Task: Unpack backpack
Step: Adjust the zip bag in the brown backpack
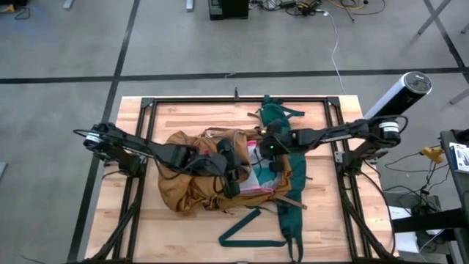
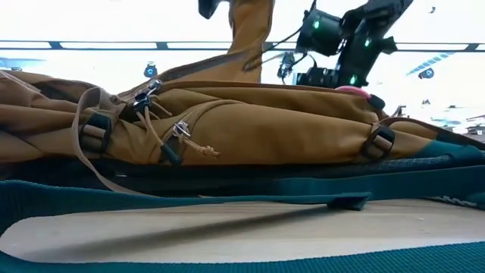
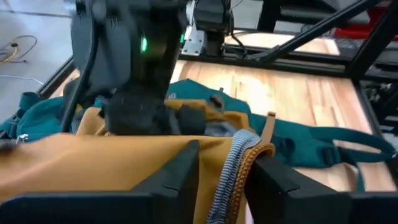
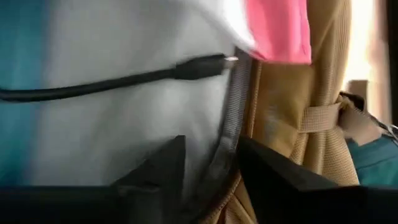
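Observation:
The mustard backpack (image 1: 194, 180) lies on its side on the wooden table, its teal straps (image 1: 253, 229) spread toward the near edge. Both grippers are at its opening. My left gripper (image 3: 225, 180) stands with parted fingers on either side of the opening's zip rim (image 3: 231, 163). My right gripper (image 4: 214, 168) has parted fingers astride a grey zip strip (image 4: 231, 118). A clear pouch with a pink edge (image 4: 277, 31) shows inside the opening (image 1: 254, 170). In the low view a strip of mustard fabric (image 2: 250, 38) stands up above the pack. My left gripper has the upright zip rim (image 3: 239, 155) of the opening between its parted fingers, which come level from the table's left; I cannot tell whether they touch it. My right gripper slants down from the right with the grey zip strip (image 4: 227, 146) between its parted fingers; touch cannot be told.
A black cable (image 4: 124, 78) lies across the pale surface inside the opening. More teal straps (image 1: 282, 111) lie at the table's far side. The black metal frame (image 1: 146, 104) runs round the tabletop. My right arm (image 3: 130, 62) looms close before my left gripper.

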You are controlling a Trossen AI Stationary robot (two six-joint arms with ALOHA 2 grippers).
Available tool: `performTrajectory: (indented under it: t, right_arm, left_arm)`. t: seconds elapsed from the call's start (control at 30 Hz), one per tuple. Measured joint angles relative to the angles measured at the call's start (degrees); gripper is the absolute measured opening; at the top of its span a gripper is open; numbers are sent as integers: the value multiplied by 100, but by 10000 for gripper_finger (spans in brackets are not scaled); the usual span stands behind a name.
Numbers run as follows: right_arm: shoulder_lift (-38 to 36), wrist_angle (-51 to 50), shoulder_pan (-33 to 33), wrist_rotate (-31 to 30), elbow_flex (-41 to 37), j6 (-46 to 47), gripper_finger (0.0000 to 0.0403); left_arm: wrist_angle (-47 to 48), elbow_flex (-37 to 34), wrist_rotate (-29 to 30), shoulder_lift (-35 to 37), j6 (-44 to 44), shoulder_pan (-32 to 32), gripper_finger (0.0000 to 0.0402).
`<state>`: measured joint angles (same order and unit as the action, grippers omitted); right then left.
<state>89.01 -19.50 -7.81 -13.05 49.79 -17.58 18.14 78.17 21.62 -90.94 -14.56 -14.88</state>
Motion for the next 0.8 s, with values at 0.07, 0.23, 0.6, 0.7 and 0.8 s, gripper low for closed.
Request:
performTrajectory:
  t: [0.07,0.23,0.6,0.7,0.8]
  right_arm:
    - [143,202,-5,-365,-40,12,161]
    - [263,335,11,-1685,-34,156,187]
    - [-992,304,-67,-2387,-14,-155,159]
    - [-1566,342,-70,-1910,105,-124,156]
    - [-2044,359,-68,-1707,255,-28,158]
  left_arm:
    - [24,0,-69,0,-76,-54,118]
    - [190,3,-168,7,-369,-204,142]
    - [955,13,-113,11,-1124,-360,144]
    - [587,11,141,-15,-835,-353,145]
    - [206,11,339,-41,-445,-331,153]
